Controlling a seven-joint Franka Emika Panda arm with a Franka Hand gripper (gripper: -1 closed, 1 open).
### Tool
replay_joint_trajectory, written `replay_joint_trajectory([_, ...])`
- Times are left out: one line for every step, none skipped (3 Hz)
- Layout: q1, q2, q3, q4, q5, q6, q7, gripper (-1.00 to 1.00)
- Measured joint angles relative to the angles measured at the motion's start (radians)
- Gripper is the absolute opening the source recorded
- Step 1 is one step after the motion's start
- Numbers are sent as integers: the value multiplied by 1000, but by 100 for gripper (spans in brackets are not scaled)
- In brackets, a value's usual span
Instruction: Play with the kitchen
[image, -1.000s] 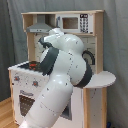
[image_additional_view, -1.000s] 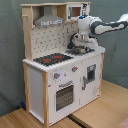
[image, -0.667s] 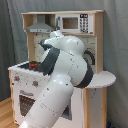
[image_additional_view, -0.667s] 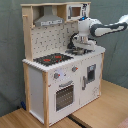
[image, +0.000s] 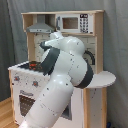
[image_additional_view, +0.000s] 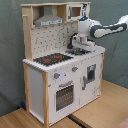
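The kitchen (image_additional_view: 62, 70) stands in the middle of the second exterior view on a light wooden floor (image_additional_view: 107, 107), in front of a dark curtain (image_additional_view: 10, 55). In the first exterior view, the kitchen (image: 67, 25) is largely covered by the robot arm (image: 62, 80).

In the second exterior view, its black stovetop (image_additional_view: 52, 59) with red burner rings lies toward nine o'clock of the countertop, and the sink (image_additional_view: 80, 51) sits toward three o'clock of it. Below the stovetop are the knobs (image_additional_view: 56, 76) and the oven door (image_additional_view: 63, 96). At twelve o'clock from the stove hangs the grey hood (image_additional_view: 48, 21) against a pegboard back wall (image_additional_view: 50, 39), and the microwave shelf (image_additional_view: 76, 11) sits at one o'clock under the top board. In the first exterior view the microwave (image: 75, 23) shows with its keypad on the first exterior view's right.

The arm (image_additional_view: 107, 30) reaches in from three o'clock in the second exterior view, and its gripper (image_additional_view: 76, 46) hangs over the sink area, near the dark faucet (image_additional_view: 74, 41). Whether its fingers are apart or together I cannot tell.

In the first exterior view a round white side shelf (image: 102, 79) juts out at three o'clock of the arm.
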Motion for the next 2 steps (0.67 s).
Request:
replay_joint_trajectory([1, 0, -7, 3, -5, 26, -1, 100])
replay_joint_trajectory([6, -1, -28, 15, -34, 119, -2, 100])
